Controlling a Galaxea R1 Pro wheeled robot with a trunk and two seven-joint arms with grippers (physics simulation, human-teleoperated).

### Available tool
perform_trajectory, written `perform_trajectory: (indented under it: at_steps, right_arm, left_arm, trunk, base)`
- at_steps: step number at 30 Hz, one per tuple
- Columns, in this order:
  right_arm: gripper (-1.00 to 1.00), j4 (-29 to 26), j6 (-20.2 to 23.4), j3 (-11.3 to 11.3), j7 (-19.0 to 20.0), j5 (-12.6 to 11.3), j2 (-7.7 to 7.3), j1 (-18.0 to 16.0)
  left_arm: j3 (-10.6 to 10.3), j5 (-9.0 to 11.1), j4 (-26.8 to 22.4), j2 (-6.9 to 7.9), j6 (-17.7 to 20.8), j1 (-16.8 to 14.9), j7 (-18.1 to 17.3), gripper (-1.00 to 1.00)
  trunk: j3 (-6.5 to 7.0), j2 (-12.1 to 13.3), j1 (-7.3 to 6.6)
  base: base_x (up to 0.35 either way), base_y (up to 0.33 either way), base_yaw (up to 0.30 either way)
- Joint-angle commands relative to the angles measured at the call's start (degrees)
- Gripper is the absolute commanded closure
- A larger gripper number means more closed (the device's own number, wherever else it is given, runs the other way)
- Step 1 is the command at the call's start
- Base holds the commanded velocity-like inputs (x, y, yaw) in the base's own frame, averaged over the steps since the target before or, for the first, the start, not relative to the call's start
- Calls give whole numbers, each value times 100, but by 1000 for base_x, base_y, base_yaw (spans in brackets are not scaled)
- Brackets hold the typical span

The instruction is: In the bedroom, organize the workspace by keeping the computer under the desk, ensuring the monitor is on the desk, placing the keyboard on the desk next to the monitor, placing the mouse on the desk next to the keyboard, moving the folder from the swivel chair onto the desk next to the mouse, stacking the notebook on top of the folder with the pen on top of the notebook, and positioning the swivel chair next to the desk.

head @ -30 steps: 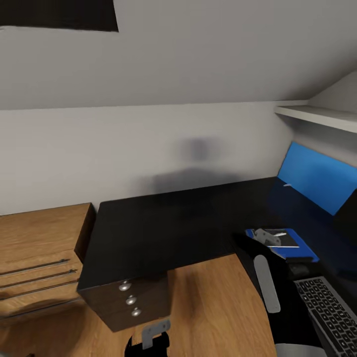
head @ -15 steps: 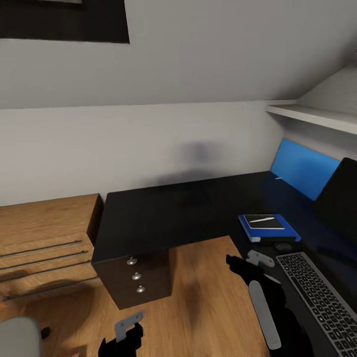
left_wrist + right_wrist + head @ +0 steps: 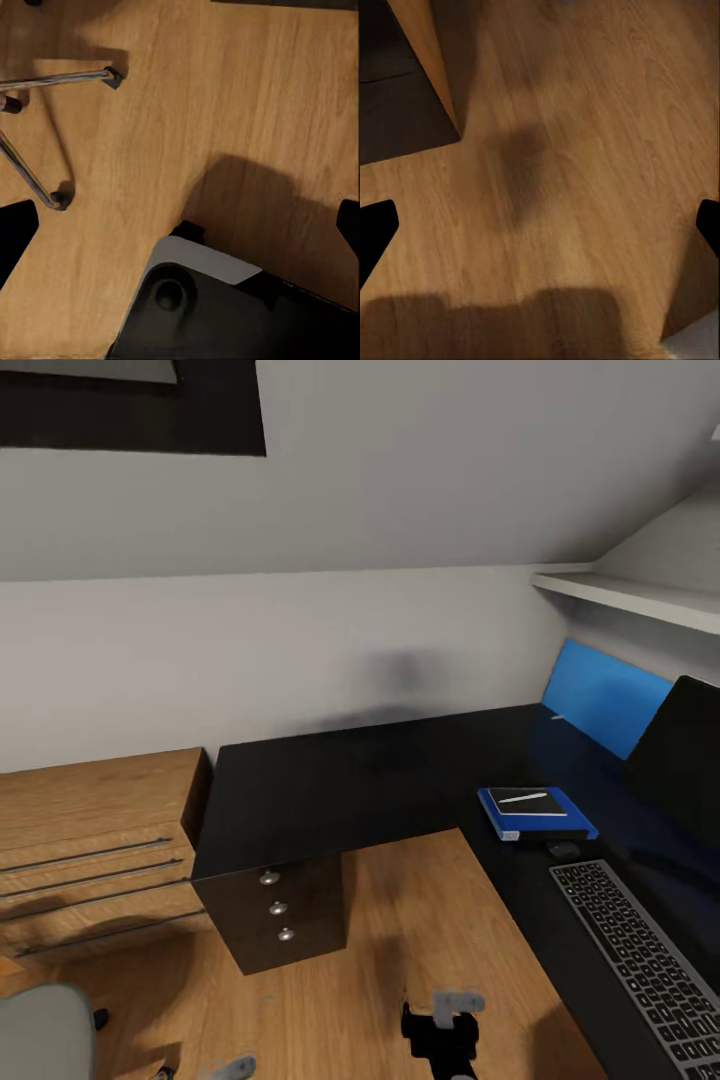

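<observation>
Now: both tools low over wood floor, stack well ahead & right of them on the surface.
Right tool (image 3: 443, 1028) hangs over floor (image 3: 420, 940), fingers spread, holding nothing; left tool (image 3: 180, 225) likewise open w/ fingertips at frame edges, chrome chair legs (image 3: 45, 135) near. Folder (image 3: 540, 815) on surface (image 3: 330, 790) w/ notebook (image 3: 528, 801) + pen (image 3: 522, 796) on top; mouse (image 3: 563, 849) just beside, keyboard (image 3: 640, 960) nearer; monitor (image 3: 690, 760) behind.

Bare desk (image 3: 330, 790) corner (drawers below)
</observation>
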Motion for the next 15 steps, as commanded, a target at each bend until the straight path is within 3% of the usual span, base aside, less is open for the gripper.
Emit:
perform_trajectory:
  at_steps: [1,2,4,9,15]
  right_arm:
    - [-100,176,-116,50,-46,-24,-3,-8]
    - [-100,1322,-1436,91,-45,2,-14,-12]
    - [-100,1614,-1870,104,-47,4,-3,-12]
    - [-100,2164,-2530,127,-49,-9,18,-12]
    - [-100,2439,-2859,98,-45,-41,-6,-25]
  left_arm:
    - [-13,12,127,12,29,-5,-195,-100]
    - [2,3,683,90,-10,-5,-762,-100]
    - [-2,3,724,92,-18,-5,-782,-100]
    - [2,-17,760,90,-66,-5,-793,-100]
    - [-14,-40,1041,69,-331,-5,-796,-100]
  trunk:
    - [8,30,-19]
    - [26,70,-41]
    - [27,72,-42]
    - [27,72,-42]
    - [27,72,-42]
  base:
    - [0,0,0]
    - [0,0,0]
    - [0,0,0]
    - [0,0,95]
    - [0,0,245]
